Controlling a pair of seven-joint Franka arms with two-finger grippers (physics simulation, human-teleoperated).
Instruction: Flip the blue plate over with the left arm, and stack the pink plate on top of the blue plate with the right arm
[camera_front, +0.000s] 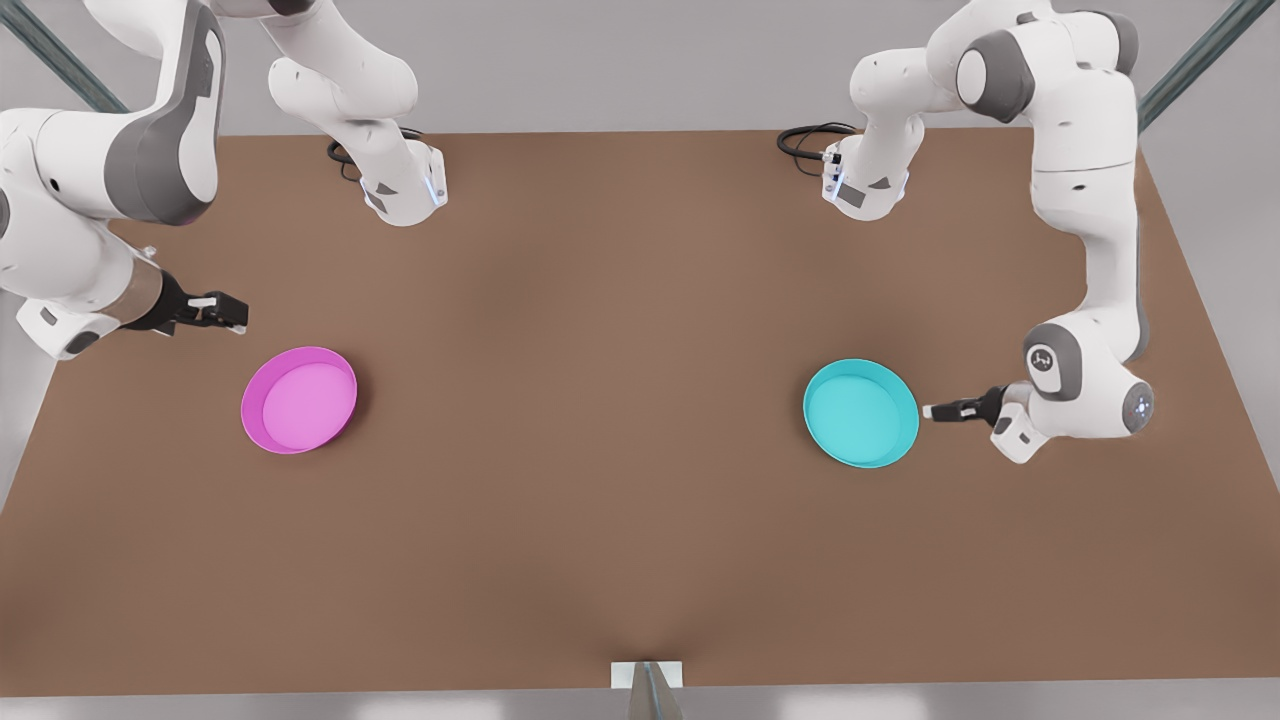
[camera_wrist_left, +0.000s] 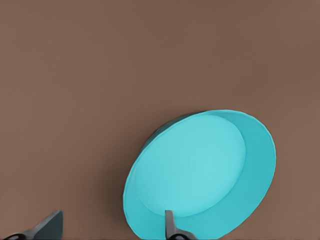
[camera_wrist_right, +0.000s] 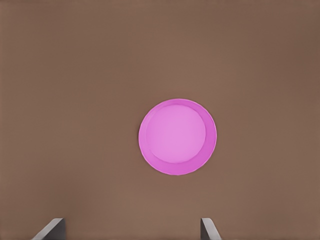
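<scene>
Left tool (camera_front: 928, 410) sits low beside the blue plate (camera_front: 861, 413), fingers (camera_wrist_left: 171, 227) spread; its wrist view shows one over the rim. Right tool (camera_front: 232, 312), open, hovers near the pink plate (camera_front: 299, 400).

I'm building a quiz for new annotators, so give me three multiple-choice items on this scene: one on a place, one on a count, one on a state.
1. Where is the blue plate in the front view?
A. on that view's right
B. on that view's left
C. stacked on the pink plate

2. How many plates lie on the table?
A. one
B. two
C. three

3. How does the blue plate lie?
A. flipped, base up
B. standing on its rim
C. hollow side up

Answers:
1 A: it lies by the left pincer, far from the pink plate.
2 B: one blue, one pink.
3 C: the left wrist view shows its inside, with one of the open left pincer's fingers over its rim. The right pincer, open, is apart from the pink plate.
</scene>
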